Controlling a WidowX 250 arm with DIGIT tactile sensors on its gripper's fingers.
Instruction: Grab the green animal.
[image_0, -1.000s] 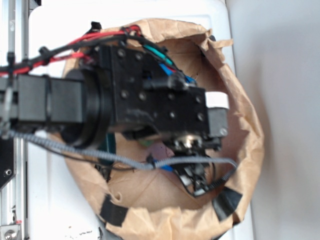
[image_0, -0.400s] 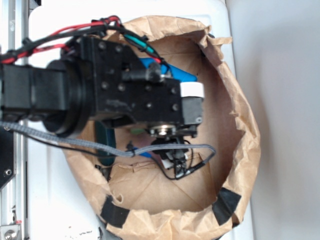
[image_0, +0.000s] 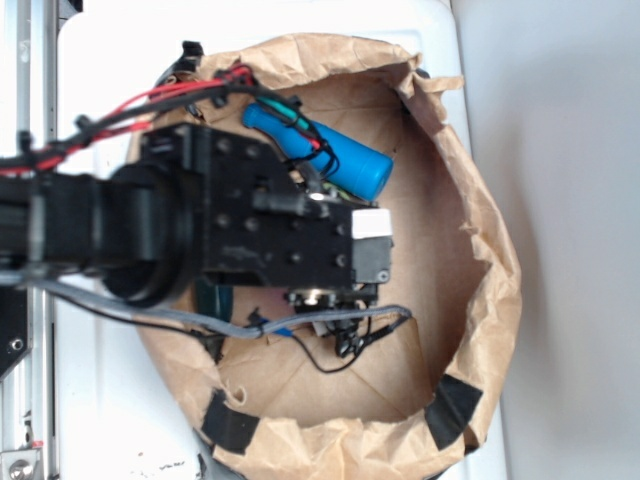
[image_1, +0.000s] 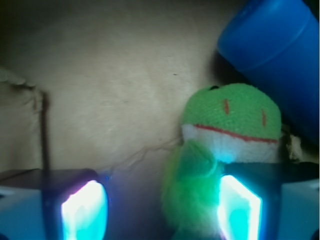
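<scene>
The green animal (image_1: 220, 150) is a fuzzy lime-green plush with a white face patch and a red mouth line. In the wrist view it lies on the brown paper floor, its body between my jaws and close against the right pad (image_1: 239, 207). My gripper (image_1: 160, 210) is open, with a wide gap between the plush and the left pad (image_1: 84, 210). In the exterior view my black arm (image_0: 250, 235) hides the green animal and the fingers. The blue bottle (image_1: 272, 55) lies just behind the plush's head.
The blue bottle (image_0: 320, 150) lies tilted at the back of the crumpled brown paper bag (image_0: 490, 280), whose walls ring the work area. A dark-green object (image_0: 212, 297) shows under the arm at the left. Cables (image_0: 340, 325) hang below the wrist.
The arm has moved left and toward the front inside the bag, uncovering most of the blue bottle.
</scene>
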